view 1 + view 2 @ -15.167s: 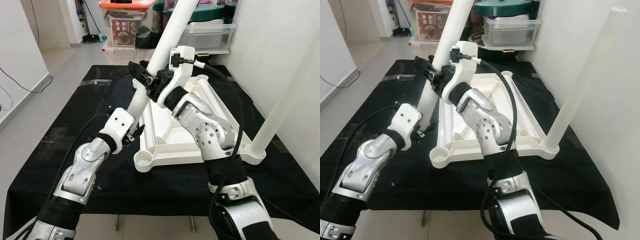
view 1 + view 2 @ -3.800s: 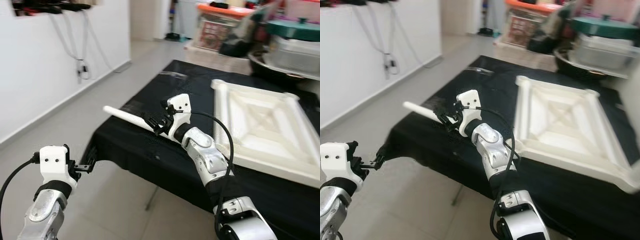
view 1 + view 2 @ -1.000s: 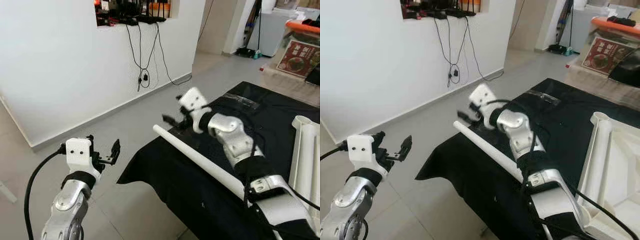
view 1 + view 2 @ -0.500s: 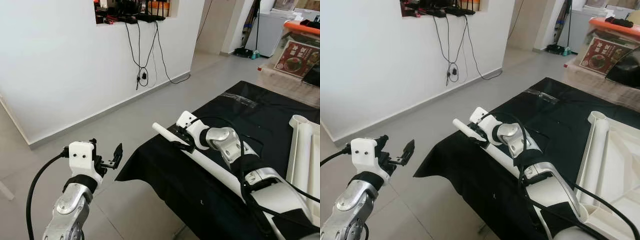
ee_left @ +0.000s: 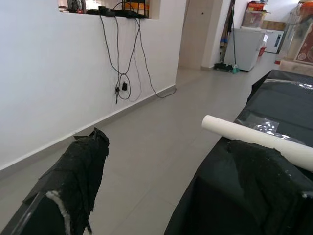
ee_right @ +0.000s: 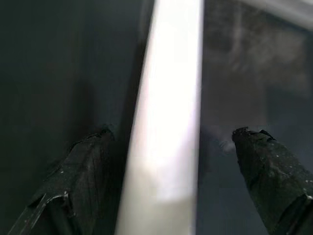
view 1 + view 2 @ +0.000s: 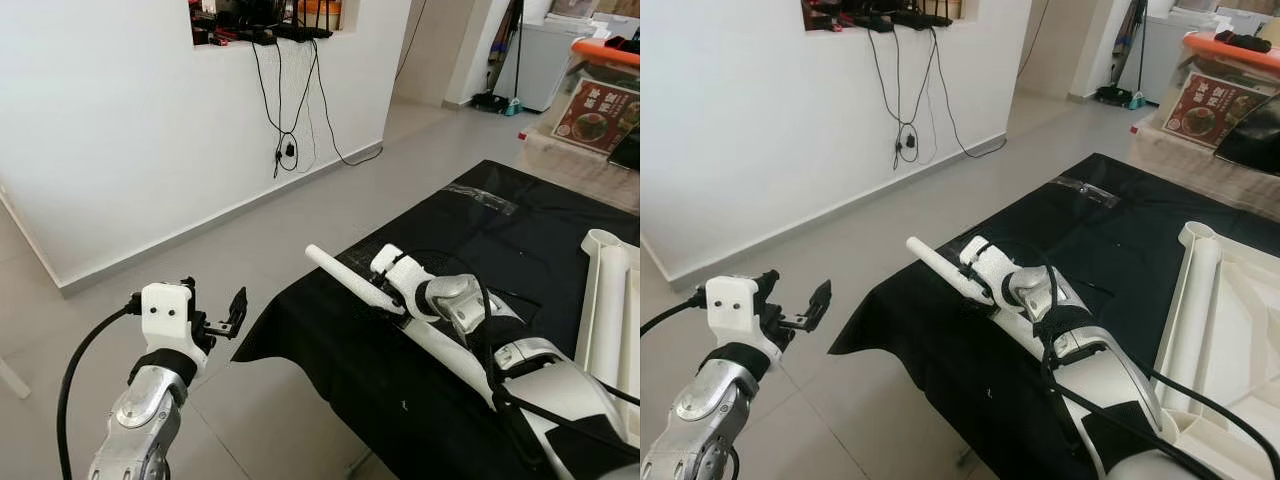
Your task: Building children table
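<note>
On black cloth-covered table (image 7: pixel 520 215), near its corner: long white plastic table leg (image 7: pixel 345 282) lies flat, tip over edge. R gripper (image 6: pixel 166 161) straddles it, fingers apart, not clenched, prob. lined up for grasp. L gripper (image 7: pixel 232 310) open, hovers over floor, idle.

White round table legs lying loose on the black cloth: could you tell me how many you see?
1: white round table leg lies at the cloth's near corner, between the open right gripper fingers. Others may be hidden.

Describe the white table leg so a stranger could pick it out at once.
Start at the black-draped table and go to its near left corner. The table leg lies there flat, a long white tube, under the right gripper. The white tabletop frame is ribbed and rectangular.
</note>
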Controlling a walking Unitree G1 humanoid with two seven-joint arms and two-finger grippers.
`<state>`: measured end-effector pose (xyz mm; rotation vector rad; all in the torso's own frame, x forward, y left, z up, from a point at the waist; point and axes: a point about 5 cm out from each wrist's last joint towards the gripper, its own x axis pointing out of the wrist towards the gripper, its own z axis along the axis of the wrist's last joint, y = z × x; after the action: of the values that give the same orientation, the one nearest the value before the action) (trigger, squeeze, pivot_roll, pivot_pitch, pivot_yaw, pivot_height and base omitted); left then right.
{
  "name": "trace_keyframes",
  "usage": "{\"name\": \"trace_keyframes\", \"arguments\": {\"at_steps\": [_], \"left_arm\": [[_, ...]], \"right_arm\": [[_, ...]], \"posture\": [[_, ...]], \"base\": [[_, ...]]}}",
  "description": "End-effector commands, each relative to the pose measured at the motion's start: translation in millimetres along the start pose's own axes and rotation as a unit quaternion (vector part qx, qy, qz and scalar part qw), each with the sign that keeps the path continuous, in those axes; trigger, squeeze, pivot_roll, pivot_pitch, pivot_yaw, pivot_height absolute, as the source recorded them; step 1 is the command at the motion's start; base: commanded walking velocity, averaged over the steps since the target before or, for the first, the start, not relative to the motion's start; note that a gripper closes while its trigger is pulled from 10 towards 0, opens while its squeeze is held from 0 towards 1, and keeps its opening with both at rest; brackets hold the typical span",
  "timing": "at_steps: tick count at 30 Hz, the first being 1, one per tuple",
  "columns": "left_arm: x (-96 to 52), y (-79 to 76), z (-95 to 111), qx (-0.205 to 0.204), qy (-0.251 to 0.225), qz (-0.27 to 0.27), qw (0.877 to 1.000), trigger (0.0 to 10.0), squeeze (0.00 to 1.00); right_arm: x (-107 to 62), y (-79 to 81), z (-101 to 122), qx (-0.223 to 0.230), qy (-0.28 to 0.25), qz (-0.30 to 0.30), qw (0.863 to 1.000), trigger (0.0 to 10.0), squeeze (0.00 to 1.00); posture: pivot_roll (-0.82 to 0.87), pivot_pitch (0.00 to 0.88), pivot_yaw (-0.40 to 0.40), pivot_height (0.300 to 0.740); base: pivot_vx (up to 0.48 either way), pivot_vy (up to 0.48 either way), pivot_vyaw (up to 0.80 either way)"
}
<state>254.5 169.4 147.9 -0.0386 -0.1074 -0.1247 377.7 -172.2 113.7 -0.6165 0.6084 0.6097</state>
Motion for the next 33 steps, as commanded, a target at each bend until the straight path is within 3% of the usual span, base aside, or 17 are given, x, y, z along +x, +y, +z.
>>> {"name": "trace_keyframes", "arguments": {"at_steps": [1,3,4,5,6,11,19,22,25,26,27,28,30,32,33], "left_arm": [[0.8,-3.4,-4,-0.002,0.005,-0.004,1.0,10.0,0.0],[1.3,-3.9,-4,-0.002,0.006,-0.005,1.0,10.0,0.0],[1.9,-4.3,-4,-0.002,0.006,-0.005,1.0,10.0,0.0],[1.9,-4.3,-4,-0.002,0.006,-0.005,1.0,10.0,0.0],[2.4,-4.4,-4,-0.001,0.006,-0.006,1.0,10.0,0.0],[2.9,-3.5,-5,0.001,0.01,-0.006,1.0,10.0,0.0],[3.2,-5.0,-8,0.0,0.017,-0.006,1.0,10.0,0.0],[3.2,-5.6,-9,0.0,0.018,-0.006,1.0,10.0,0.0],[2.8,-0.7,-7,-0.009,0.017,0.003,1.0,10.0,0.0],[2.8,-0.7,-7,-0.009,0.017,0.003,1.0,10.0,0.0],[3.2,0.2,-7,-0.013,0.016,0.004,1.0,10.0,0.0],[3.2,0.2,-7,-0.013,0.016,0.004,1.0,10.0,0.0],[4.7,-1.1,-5,-0.02,0.013,-0.005,1.0,10.0,0.0],[4.7,-1.1,-5,-0.02,0.013,-0.005,1.0,10.0,0.0],[5.8,-2.4,-4,-0.027,0.01,-0.011,1.0,10.0,0.0]], "right_arm": [[3.8,8.8,-21,0.021,0.044,0.011,0.999,10.0,0.0],[5.0,11.0,-25,0.038,0.053,0.006,0.998,10.0,0.0],[6.3,12.6,-27,0.072,0.051,-0.004,0.996,4.2,0.0],[6.3,12.6,-27,0.072,0.051,-0.004,0.996,4.2,0.0],[7.5,14.9,-30,0.107,0.05,-0.008,0.993,0.0,0.0],[9.0,21.9,-38,0.15,0.055,0.011,0.987,0.0,0.0],[9.6,26.5,-42,0.153,0.058,0.034,0.986,0.0,0.0],[9.1,22.2,-31,0.157,0.034,0.03,0.987,0.0,0.0],[1.9,4.7,28,0.203,-0.096,0.039,0.974,0.0,0.0],[1.9,4.7,28,0.203,-0.096,0.039,0.974,0.0,0.0],[-4.1,-1.9,52,0.229,-0.147,0.048,0.961,0.0,0.0],[-4.1,-1.9,52,0.229,-0.147,0.048,0.961,0.0,0.0],[-22.2,-14.2,102,0.268,-0.243,0.069,0.93,0.0,0.0],[-22.2,-14.2,102,0.268,-0.243,0.069,0.93,0.0,0.0],[-34.6,-19.6,128,0.282,-0.292,0.08,0.91,0.0,0.0]], "posture": [[0.11,0.0,-0.107,0.74],[0.11,0.0,-0.107,0.74],[0.11,0.0,-0.105,0.74],[0.11,0.0,-0.105,0.74],[0.11,0.0,-0.105,0.74],[0.11,0.0,-0.105,0.74],[0.1,0.0,-0.104,0.74],[0.11,0.0,-0.106,0.74],[0.1,0.0,-0.1,0.74],[0.1,0.0,-0.1,0.74],[0.1,0.0,-0.097,0.74],[0.1,0.0,-0.097,0.74],[0.1,0.0,-0.091,0.74],[0.1,0.0,-0.091,0.74],[0.1,0.0,-0.083,0.74]], "base": [[0.0,0.0,0.0],[0.0,0.0,0.0],[0.0,0.0,0.0],[0.0,0.0,0.0],[0.0,0.0,0.0],[0.0,0.0,0.0],[0.0,0.0,0.0],[0.0,0.0,0.0],[0.0,0.0,0.0],[0.0,0.0,0.0],[0.0,0.0,0.0],[0.0,0.0,0.0],[0.0,0.0,0.0],[0.0,0.0,0.0],[0.0,0.0,0.0]]}}
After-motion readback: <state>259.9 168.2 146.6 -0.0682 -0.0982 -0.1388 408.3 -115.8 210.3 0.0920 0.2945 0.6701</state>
